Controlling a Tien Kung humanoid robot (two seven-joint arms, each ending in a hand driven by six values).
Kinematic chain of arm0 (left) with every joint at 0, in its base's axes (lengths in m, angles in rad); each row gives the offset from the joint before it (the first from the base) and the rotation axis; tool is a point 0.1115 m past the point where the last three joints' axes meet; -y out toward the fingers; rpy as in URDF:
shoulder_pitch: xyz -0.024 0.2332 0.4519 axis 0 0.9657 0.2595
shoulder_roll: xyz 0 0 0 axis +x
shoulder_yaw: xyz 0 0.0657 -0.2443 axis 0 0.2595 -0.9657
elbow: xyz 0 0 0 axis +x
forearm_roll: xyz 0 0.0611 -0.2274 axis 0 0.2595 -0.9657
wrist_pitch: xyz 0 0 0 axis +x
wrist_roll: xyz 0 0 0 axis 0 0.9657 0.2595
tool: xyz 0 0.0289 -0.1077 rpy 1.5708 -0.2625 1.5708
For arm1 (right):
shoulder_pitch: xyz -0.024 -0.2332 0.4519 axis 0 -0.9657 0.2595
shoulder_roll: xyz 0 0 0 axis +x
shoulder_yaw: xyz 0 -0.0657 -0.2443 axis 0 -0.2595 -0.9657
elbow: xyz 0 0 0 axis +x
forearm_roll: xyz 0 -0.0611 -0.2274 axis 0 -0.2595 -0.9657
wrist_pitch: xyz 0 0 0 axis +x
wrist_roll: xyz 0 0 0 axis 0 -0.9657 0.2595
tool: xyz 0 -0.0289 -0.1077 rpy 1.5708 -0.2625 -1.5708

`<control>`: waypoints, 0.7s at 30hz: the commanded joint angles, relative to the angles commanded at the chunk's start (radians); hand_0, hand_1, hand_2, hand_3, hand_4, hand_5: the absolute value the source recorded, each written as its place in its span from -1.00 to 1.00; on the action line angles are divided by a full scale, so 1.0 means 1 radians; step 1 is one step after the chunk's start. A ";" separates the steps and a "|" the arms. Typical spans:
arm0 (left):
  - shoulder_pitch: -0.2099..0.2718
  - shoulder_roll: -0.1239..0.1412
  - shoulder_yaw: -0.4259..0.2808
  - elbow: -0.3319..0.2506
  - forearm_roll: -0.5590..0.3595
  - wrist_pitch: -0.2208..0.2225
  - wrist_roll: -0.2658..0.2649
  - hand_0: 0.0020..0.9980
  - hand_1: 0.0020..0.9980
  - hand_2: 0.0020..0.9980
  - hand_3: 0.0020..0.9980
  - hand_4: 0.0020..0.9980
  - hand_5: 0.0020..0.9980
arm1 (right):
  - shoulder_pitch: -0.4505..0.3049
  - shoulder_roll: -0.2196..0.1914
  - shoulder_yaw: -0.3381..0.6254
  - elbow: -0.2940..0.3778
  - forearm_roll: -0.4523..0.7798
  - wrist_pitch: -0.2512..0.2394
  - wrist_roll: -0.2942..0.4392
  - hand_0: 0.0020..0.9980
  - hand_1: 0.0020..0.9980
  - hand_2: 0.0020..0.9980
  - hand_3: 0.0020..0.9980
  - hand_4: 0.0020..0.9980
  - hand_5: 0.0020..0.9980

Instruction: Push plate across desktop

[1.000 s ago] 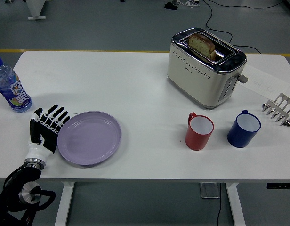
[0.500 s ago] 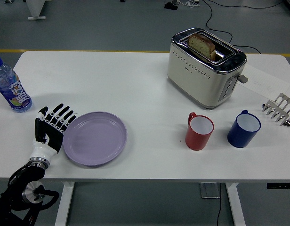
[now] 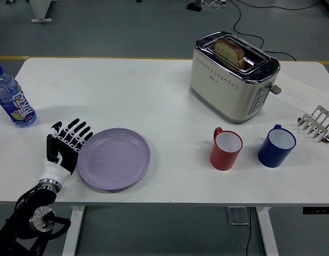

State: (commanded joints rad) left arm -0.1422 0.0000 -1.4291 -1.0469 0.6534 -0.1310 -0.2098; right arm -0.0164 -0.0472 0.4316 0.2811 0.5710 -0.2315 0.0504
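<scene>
The left hand (image 3: pixel 65 145) stands on edge at the near left of the white table (image 3: pixel 154 101), fingers straight and slightly fanned, holding nothing, with the fingertips against the left rim of the purple plate (image 3: pixel 114 158). The plate lies flat near the table's near edge, left of centre. The right hand is out of view.

The step in hand looks like a sideways shove of the plate toward the right. To do it well, the hand should stay low, with the flat of the fingers against the rim rather than riding over it, and the push should pass through the plate's middle so it slides straight instead of spinning. Because the plate sits close to the near edge, the push is best aimed right or slightly toward the far side, never nearer.

To the right, the path is open for a good stretch, then the red mug (image 3: pixel 226 149) stands in line, with the blue mug (image 3: pixel 276 145) beyond it. A slow, steady push should stop short of the red mug. The toaster (image 3: pixel 233 76) holding bread, the water bottle (image 3: pixel 13 98) at the far left and the small metal rack (image 3: pixel 317 122) at the right lie off the line.
</scene>
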 joint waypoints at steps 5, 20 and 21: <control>0.004 0.000 0.018 -0.004 -0.001 0.000 0.000 0.45 0.42 0.31 0.24 0.05 1.00 | -0.002 0.000 0.003 0.001 -0.005 -0.002 -0.001 0.19 0.05 0.23 0.25 -0.26 0.14; 0.010 0.000 0.066 -0.024 -0.003 0.000 0.002 0.44 0.42 0.31 0.24 0.05 1.00 | -0.008 0.000 0.015 0.002 -0.022 -0.007 -0.007 0.19 0.05 0.23 0.25 -0.26 0.14; 0.008 0.000 0.070 -0.025 -0.003 0.000 0.002 0.44 0.42 0.31 0.24 0.05 1.00 | -0.008 0.000 0.015 0.001 -0.022 -0.006 -0.007 0.19 0.05 0.23 0.25 -0.26 0.13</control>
State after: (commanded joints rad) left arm -0.1340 0.0000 -1.3590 -1.0720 0.6500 -0.1314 -0.2080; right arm -0.0242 -0.0469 0.4463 0.2826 0.5494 -0.2378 0.0438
